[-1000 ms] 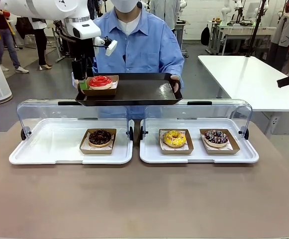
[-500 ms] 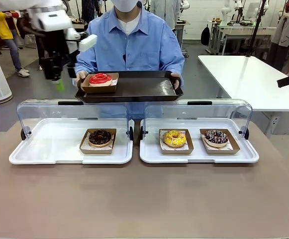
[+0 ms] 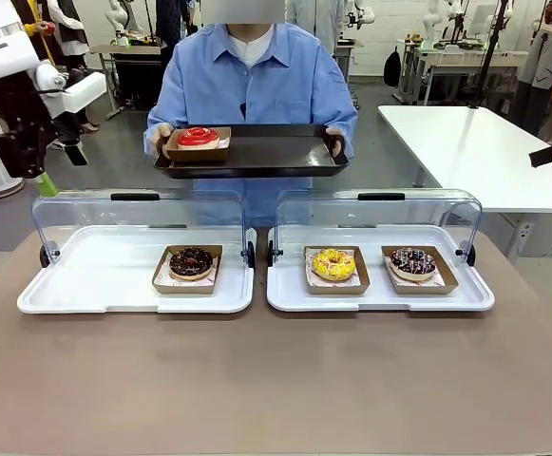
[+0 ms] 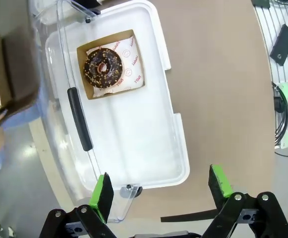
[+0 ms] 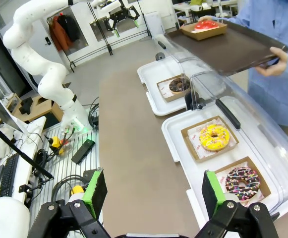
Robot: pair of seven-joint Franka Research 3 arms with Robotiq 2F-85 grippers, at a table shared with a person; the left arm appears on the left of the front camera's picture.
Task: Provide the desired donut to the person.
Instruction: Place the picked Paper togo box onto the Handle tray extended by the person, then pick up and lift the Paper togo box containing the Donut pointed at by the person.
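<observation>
The person [image 3: 256,85] in a light blue shirt stands at the far side, holding a black tray [image 3: 276,154] in both hands. At the tray's left end lies a red-iced donut [image 3: 198,138] in a brown carton; the right wrist view shows this red donut [image 5: 206,24] on the tray [image 5: 233,47]. My left gripper [image 3: 55,171] hangs open and empty at the far left, well away from the tray. In its own view the left gripper [image 4: 161,186] looks down past the left case's corner. My right gripper [image 5: 153,191] is open and empty, high off the table's right end.
Two white display cases [image 3: 95,275] [image 3: 380,296] stand side by side with their clear lids raised. The left case holds a chocolate donut [image 3: 191,261]. In the right case are a yellow donut [image 3: 333,263] and a sprinkled chocolate donut [image 3: 412,261]. The near tabletop [image 3: 276,380] is bare.
My left gripper swung away to the left. The person lifted the tray slightly.
</observation>
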